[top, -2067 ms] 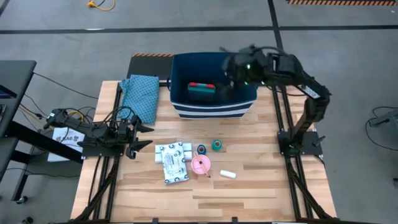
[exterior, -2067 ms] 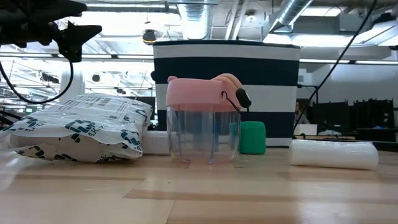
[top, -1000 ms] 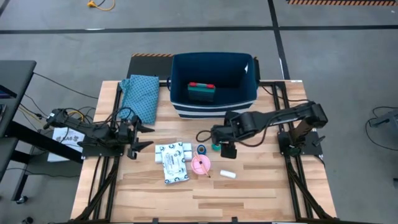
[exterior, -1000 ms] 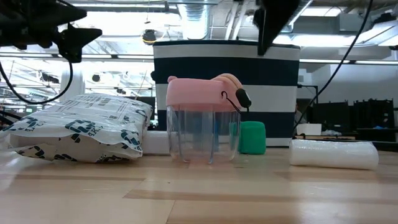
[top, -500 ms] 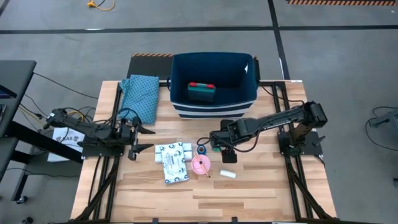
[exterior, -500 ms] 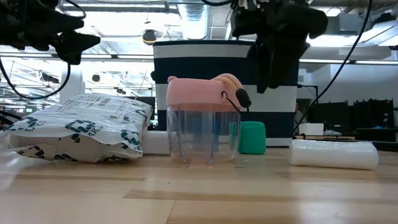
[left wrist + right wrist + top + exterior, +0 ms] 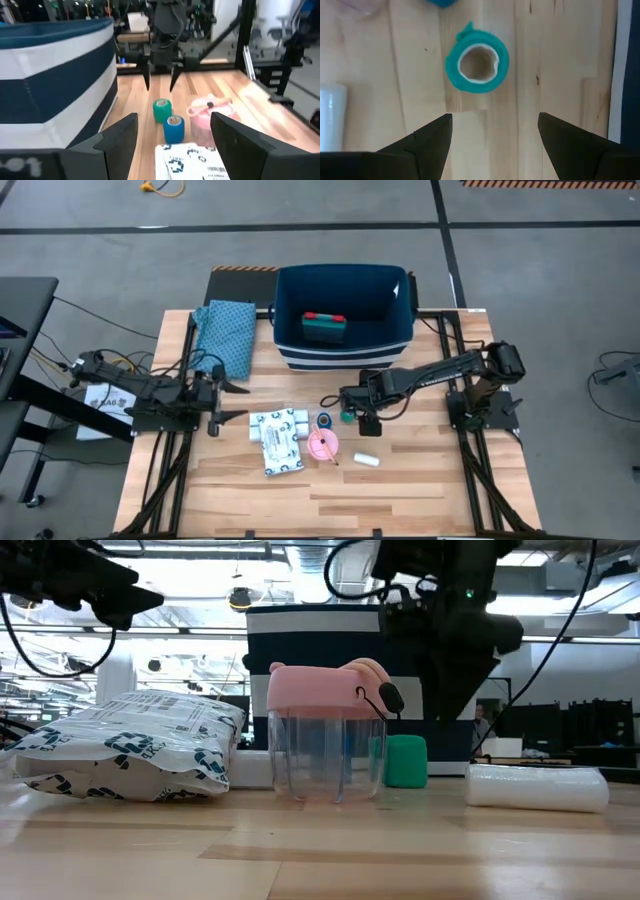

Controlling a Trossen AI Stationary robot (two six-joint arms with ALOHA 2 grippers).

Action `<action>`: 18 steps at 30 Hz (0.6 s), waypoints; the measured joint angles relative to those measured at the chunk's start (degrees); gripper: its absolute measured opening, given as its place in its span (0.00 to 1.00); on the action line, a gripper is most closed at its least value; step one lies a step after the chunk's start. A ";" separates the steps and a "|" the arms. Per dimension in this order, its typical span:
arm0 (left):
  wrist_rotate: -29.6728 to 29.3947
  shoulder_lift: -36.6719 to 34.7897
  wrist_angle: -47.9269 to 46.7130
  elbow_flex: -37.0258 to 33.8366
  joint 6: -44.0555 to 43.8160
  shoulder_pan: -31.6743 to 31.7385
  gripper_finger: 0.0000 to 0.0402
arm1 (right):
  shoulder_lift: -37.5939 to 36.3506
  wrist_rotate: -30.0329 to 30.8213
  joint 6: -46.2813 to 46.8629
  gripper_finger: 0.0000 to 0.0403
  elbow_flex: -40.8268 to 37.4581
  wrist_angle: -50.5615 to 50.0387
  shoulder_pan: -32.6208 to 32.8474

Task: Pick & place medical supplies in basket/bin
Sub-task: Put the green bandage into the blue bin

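Two wide-spread fingers of the right gripper [image 7: 490,131] hang above the teal roll [image 7: 477,62]; blue roll [image 7: 173,128] just beside it, bin [image 7: 343,320] behind. Left gripper [image 7: 222,402] open, well apart.

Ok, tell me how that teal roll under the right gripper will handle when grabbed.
The teal roll stands on end with a hollow core, so it probably won't roll unless knocked over. It looks like soft wrap, likely light and slightly squashy. The open right gripper looks wide enough to take it.

On the bench [image 7: 420,480], the bin [image 7: 343,320] stands at the back with a box [image 7: 324,326] inside; before it lie two rolls [image 7: 337,418], a packet [image 7: 277,442] leftward and a tube [image 7: 366,461] rightward.
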 joint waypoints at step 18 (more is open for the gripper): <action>1.34 12.91 -0.35 6.86 -0.07 0.00 0.60 | 10.50 -4.03 -3.38 0.71 -0.87 3.92 -0.26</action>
